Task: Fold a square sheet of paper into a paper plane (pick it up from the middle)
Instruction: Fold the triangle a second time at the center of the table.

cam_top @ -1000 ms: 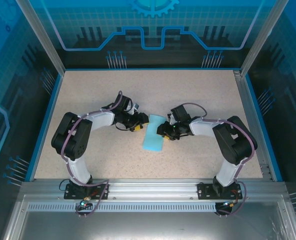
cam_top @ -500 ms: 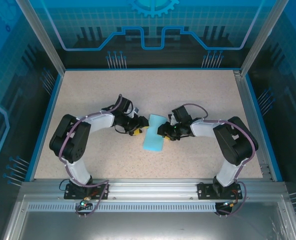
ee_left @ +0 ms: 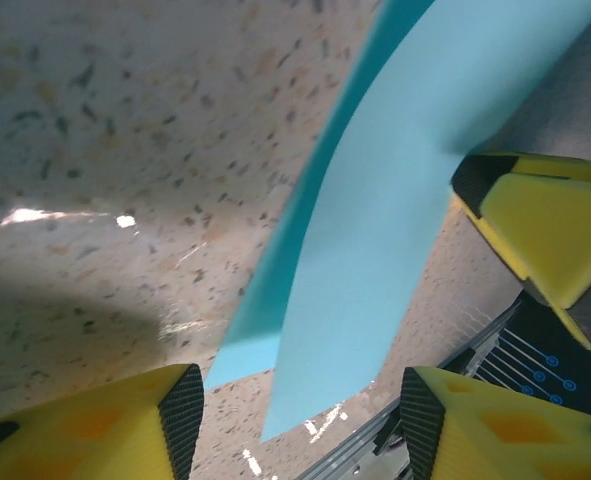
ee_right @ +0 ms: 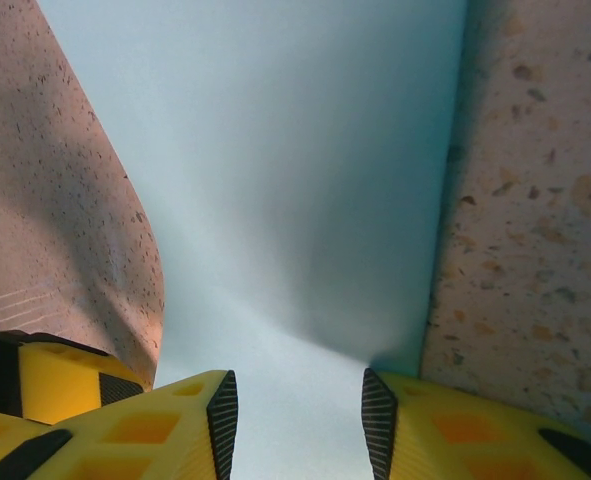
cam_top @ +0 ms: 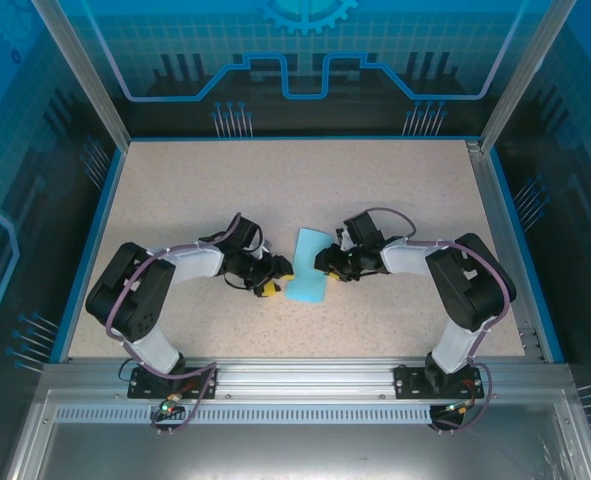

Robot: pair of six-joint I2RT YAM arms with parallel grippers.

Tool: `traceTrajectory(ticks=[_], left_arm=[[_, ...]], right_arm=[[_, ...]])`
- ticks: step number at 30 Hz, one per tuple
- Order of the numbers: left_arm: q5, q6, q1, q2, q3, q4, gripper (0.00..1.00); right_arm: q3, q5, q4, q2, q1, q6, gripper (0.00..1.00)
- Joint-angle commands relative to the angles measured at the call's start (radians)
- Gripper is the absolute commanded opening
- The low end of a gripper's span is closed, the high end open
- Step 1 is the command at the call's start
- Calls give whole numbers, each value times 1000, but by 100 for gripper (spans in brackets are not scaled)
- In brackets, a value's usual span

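**Top external: sheet mid-table, my grippers on either side**

- The sheet of paper [cam_top: 306,285] is light blue and folded to a narrow strip. It lies near the middle of the speckled table [cam_top: 275,180], long axis running 12 to 6 with a slight lean.
- My left gripper [cam_top: 274,280] sits at the strip's 8 o'clock, low and just beside its edge.
- My right gripper [cam_top: 327,264] is at the strip's 3 o'clock edge.
- Left wrist: my jaws are released and stand wide apart. The near end of the sheet [ee_left: 375,220] curls up off the table and points into the gap, touching neither yellow finger [ee_left: 95,425]. A right-arm finger [ee_left: 550,230] shows at 3 o'clock, by the paper's far edge.
- Right wrist: my jaws are parted and not clenched. The paper [ee_right: 285,170] runs from 12 o'clock down into the gap between the fingers [ee_right: 445,430]. I cannot tell whether a tip touches it.
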Motion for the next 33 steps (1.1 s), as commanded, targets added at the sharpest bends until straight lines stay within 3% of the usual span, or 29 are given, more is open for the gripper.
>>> traceTrajectory(ticks=[1, 8, 22, 28, 33], left_arm=[[36, -71, -7, -6, -12, 59, 56], [47, -73, -16, 21, -8, 89, 47], [39, -60, -19, 50, -6, 95, 51], [58, -83, -21, 85, 4, 143, 50], [56, -87, -21, 81, 21, 156, 42]], right_arm=[[-30, 20, -42, 15, -8, -6, 42], [-28, 17, -41, 21, -8, -4, 42], [-30, 14, -38, 23, -8, -2, 42], [-30, 4, -28, 24, -8, 3, 42], [-24, -2, -27, 24, -8, 2, 42]])
